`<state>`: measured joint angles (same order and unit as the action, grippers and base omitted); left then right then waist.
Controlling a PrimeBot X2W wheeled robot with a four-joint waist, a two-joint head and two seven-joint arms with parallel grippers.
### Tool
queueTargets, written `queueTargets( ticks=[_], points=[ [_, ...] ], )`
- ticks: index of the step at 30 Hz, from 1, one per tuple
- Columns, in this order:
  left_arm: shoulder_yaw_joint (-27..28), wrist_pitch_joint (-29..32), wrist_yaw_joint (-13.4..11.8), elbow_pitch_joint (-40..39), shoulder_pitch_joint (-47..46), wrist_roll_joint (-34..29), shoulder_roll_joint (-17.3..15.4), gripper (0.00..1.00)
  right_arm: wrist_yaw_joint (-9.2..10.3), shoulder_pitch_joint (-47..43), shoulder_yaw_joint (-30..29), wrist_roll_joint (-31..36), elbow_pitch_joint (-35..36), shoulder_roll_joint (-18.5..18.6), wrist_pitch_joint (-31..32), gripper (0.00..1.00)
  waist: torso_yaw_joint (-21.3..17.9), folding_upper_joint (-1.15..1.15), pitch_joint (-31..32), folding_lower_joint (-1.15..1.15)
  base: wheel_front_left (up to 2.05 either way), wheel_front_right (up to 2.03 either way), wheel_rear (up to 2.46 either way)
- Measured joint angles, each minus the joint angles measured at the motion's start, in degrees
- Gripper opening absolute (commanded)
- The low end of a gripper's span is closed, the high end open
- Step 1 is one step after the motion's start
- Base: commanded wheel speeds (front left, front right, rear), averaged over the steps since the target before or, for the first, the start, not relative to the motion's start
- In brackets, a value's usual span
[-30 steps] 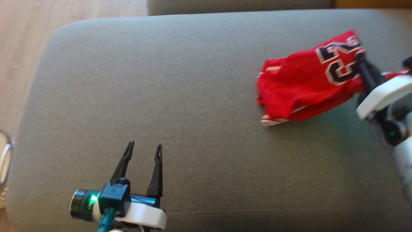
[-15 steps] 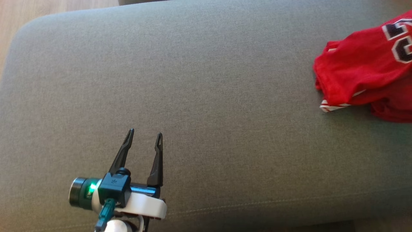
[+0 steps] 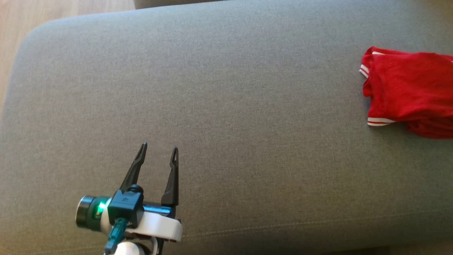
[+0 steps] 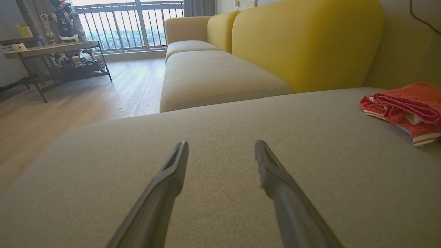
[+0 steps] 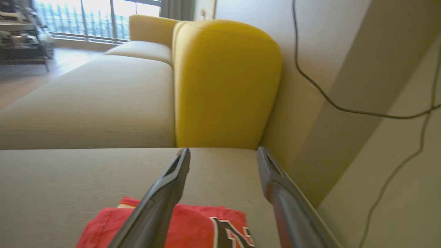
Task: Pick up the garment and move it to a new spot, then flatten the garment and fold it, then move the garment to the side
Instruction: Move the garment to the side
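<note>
The garment (image 3: 407, 95), a red jersey with white-trimmed edges, is seen folded into a compact bundle at the far right of the grey sofa cushion (image 3: 226, 106), near the yellow backrest (image 5: 224, 82). The right claw (image 5: 223, 151) is held wide open just above it, with nothing between its fingers. Whether a finger touches the cloth cannot be told. The left claw (image 3: 159, 147) is likewise spread wide and empty, poised over bare cushion well apart from the garment.

The step in hand is judged to be the last one: the bundle set at the side and let go. For it to be done well, the right claw is best drawn straight up and back with the fingers kept apart, so that no layer is caught and dragged open. Sideways sweeps across the cloth are to be avoided, since the thin fabric is likely to slide and the fold to be undone. The wall (image 5: 330, 41) close by is to be given room. The left claw is not needed and can be left where it is.
</note>
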<state>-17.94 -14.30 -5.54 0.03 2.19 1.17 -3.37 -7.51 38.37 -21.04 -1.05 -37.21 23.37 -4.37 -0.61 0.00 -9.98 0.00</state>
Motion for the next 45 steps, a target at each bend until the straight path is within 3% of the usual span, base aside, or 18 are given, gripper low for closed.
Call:
queueTargets(
  ticks=[6,13,20,25,29,45],
  points=[
    [1.4,0.0,-0.7,-0.2,0.2,2.4,0.0,1.0,0.0,-7.3,3.6,4.8,8.8,-11.4,-3.8,1.0,-0.1,0.0,1.7,0.0,0.0,0.0,0.0],
    [3.5,0.0,-2.1,-1.7,1.5,6.1,0.1,1.0,0.0,-16.0,9.6,2.3,13.2,-19.6,-7.6,1.0,0.1,0.0,4.0,0.0,0.0,0.0,0.0],
    [4.7,0.0,-3.3,-4.3,2.3,5.6,0.1,1.0,0.0,-23.4,14.1,-2.2,18.6,-20.2,-10.0,1.0,1.5,0.0,6.1,0.0,0.0,0.0,0.0],
    [5.1,0.0,-4.9,-5.4,2.9,1.7,0.1,1.0,0.0,-29.1,16.1,-1.3,27.8,-20.2,-10.0,1.0,2.5,0.0,7.5,0.0,0.0,0.0,0.0],
    [5.3,-0.3,-5.5,-6.0,4.5,1.3,0.0,1.0,0.0,-34.7,17.8,-0.7,30.8,-20.4,-10.1,1.0,3.2,0.0,9.0,0.0,0.0,0.0,0.0],
    [6.2,-0.3,-2.5,-4.9,9.7,2.1,-0.1,1.0,0.0,-41.7,20.7,-3.6,32.3,-20.6,-10.1,1.0,2.7,0.0,12.4,0.0,0.0,0.0,0.0]
  ],
)
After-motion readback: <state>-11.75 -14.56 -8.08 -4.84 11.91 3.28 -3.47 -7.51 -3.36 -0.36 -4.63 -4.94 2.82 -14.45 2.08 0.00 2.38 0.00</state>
